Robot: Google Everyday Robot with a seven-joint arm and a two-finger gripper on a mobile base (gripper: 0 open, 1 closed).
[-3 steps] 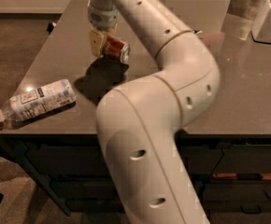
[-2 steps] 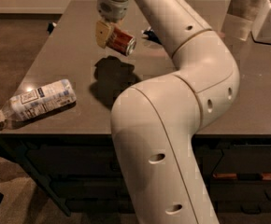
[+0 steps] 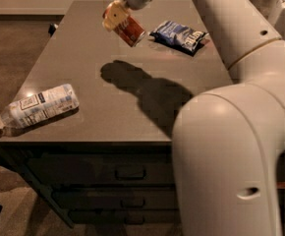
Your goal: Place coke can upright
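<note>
The coke can point(image 3: 131, 31) is red with a silver end. It hangs tilted in the air above the far middle of the grey table point(image 3: 83, 58). My gripper point(image 3: 116, 15) is at the top of the view, shut on the can's upper left end. Its shadow falls on the table below. My white arm fills the right side of the view.
A blue crinkled chip bag point(image 3: 179, 36) lies on the table just right of the can. A clear water bottle point(image 3: 37, 106) with a white-blue label lies on its side at the front left corner. Drawers point(image 3: 128, 173) sit under the table. White containers stand at the far right.
My gripper has lifted the coke can higher above the table and moved it a little right. The arm has swung right, uncovering the chip bag. The bottle has not moved.
</note>
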